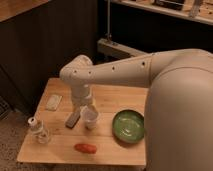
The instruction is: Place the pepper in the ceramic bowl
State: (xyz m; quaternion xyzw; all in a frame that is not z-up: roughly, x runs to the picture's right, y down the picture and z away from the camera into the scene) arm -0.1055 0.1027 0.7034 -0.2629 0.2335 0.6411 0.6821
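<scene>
Matt wooden table [115, 102], glossy pepper [85, 148], glazed ceramic bowl [120, 131].

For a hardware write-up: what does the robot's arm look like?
The arm is cream-white: thick, rounded tubular segments with small dark dots along the forearm; no cables show. The gripper, equally pale, hangs well above the wooden table beside the white cup.

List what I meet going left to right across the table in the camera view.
Clear bottle → flat white object → gripper, well above the table → white cup → green ceramic bowl. The pepper, near the front edge, spans gripper and cup, so I omit it.
</scene>
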